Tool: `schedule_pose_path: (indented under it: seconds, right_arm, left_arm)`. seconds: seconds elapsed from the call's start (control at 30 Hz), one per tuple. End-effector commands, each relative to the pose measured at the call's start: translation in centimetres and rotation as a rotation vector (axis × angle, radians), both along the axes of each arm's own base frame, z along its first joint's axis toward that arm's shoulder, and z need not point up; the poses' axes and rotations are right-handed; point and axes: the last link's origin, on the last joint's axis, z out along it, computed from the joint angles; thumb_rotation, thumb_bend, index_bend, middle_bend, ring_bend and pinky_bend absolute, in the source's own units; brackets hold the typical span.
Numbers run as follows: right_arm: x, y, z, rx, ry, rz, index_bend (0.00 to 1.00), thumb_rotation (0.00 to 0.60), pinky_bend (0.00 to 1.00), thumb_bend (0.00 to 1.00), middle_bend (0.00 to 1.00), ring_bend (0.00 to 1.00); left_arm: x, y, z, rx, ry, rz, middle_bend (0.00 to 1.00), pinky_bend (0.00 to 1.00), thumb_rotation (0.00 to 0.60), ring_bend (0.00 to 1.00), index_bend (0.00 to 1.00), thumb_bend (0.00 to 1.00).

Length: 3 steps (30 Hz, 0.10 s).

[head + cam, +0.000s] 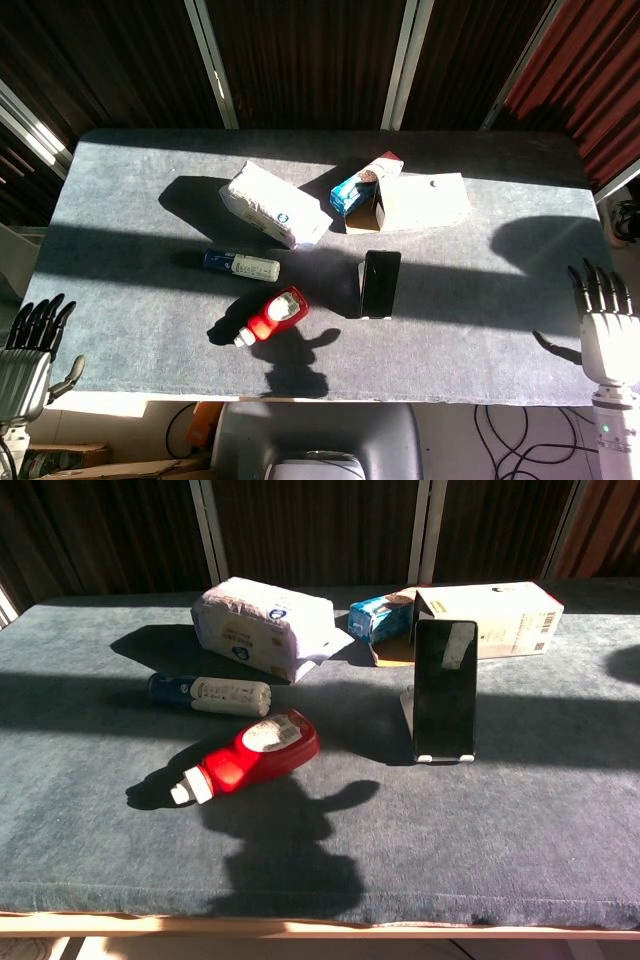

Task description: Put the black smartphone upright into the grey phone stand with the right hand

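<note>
The black smartphone (381, 282) (445, 688) stands upright in the grey phone stand (409, 713), near the table's middle, with nothing touching it. Only the stand's edge and small front lips show behind and under the phone. My right hand (601, 317) is off the table's right front corner, fingers spread and empty, far from the phone. My left hand (30, 350) hangs off the left front corner, also empty with fingers apart. Neither hand shows in the chest view.
A red bottle (271, 315) (246, 754) lies left of the phone, a blue-and-white tube (241, 264) and a white packet (270, 204) beyond it. A cream box (415, 202) and a blue carton (363, 183) sit behind the stand.
</note>
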Motion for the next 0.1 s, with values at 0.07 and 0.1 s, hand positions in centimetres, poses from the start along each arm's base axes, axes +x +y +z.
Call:
schedule_pose_path:
  seconds: [0.07,0.1]
  right_arm:
    - [0.05,0.20,-0.24,0.026,-0.008,-0.008,0.00,0.600,0.00,0.13,0.00,0.00]
    - [0.11,0.25,-0.33,0.035,-0.007,-0.007,0.00,0.600,0.00,0.13,0.00,0.00]
  left_arm:
    - [-0.09,0.06,-0.17,-0.010,0.005,0.011,0.00,0.00,0.600,0.00,0.00,0.36]
    - [-0.06,0.09,-0.20,-0.013,0.005,0.010,0.00,0.00,0.600,0.00,0.00,0.36]
